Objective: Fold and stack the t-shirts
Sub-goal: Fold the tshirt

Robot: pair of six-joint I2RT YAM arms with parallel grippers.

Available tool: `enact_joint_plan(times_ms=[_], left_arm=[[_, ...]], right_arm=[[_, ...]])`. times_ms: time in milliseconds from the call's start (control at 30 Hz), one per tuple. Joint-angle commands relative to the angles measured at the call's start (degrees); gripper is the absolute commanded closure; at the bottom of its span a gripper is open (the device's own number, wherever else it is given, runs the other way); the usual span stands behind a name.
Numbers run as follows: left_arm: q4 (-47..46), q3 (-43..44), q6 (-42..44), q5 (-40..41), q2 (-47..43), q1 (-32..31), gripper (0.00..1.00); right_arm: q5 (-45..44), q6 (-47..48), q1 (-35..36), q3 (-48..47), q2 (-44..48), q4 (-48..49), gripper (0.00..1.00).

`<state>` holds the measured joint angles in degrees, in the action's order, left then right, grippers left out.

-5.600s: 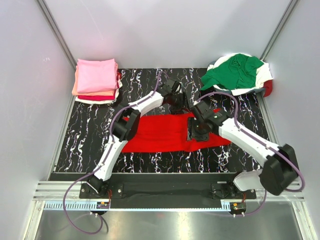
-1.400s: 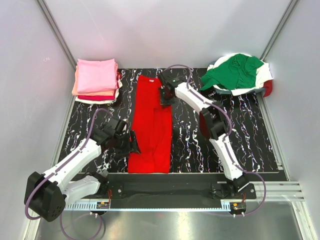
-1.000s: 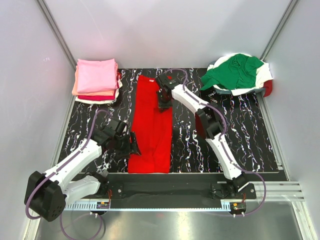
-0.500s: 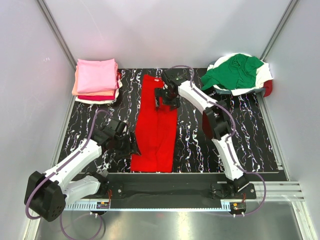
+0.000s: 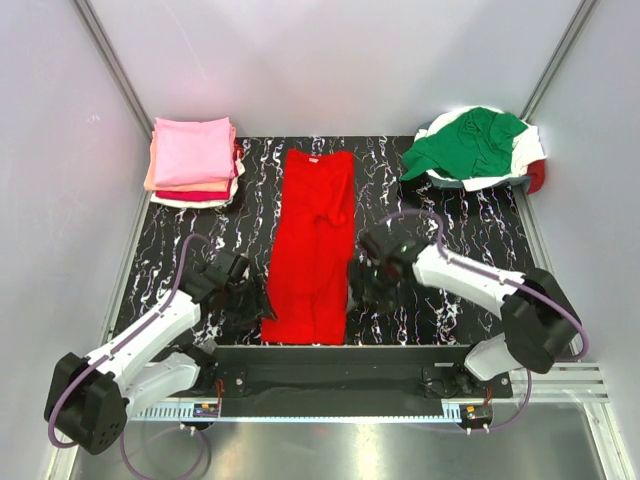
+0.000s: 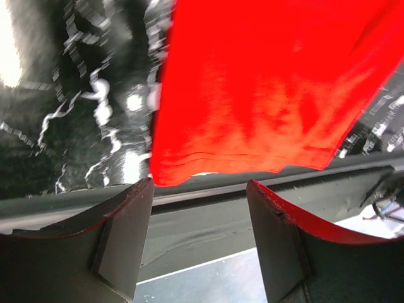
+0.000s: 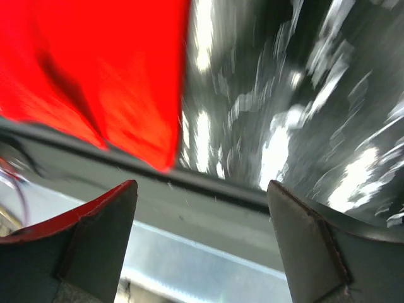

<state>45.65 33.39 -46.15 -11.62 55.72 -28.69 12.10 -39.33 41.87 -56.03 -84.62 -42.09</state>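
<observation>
**Overhead and two wrist views, one moment.** I count one bright red t-shirt lying flat on the desk. It is folded lengthwise into a long narrow strip that runs from the far middle, collar end far, down to the near edge.

Two tools flank its near end. The left tool sits just beside the near left corner. The right tool sits just beside the near right edge.

In the left wrist view both fingers stand apart, released, with nothing between them. The shirt's near hem lies just beyond the gap, close to the desk's near rim. In the right wrist view the two fingers are likewise spread and grasp nothing. The shirt's near corner shows beyond the left finger. I cannot tell whether either tool touches the cloth.

At the far left corner I see one folded stack showing four colours in layers: pink on top, then salmon, dark red, and white at the bottom.

At the far right corner I see one loose heap showing three colours. A green t-shirt lies crumpled on top, white cloth shows under it, and a dark red scrap shows at its right edge. How many shirts lie in the heap I cannot tell.
</observation>
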Motion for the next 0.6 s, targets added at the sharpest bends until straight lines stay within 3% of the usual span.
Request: enact_joint_plan(times_ms=[0,267,567], left_arm=[[0.1,-4.3,-6.0,4.2,-3.2,-0.2,0.35],[-1.2,-8.4,-13.3,9.9,-7.1,-1.5,0.36],[-8.3,-11.8,-13.8,8.3,-4.1,-1.8,0.37]], right_arm=[[2.0,-12.1,5.0,6.4,4.2,9.8,0.11],[3.2,-16.2,9.7,7.3,-3.5,17.5,0.18],[2.8,-18.8,12.7,7.0,-8.4,20.5,0.44]])
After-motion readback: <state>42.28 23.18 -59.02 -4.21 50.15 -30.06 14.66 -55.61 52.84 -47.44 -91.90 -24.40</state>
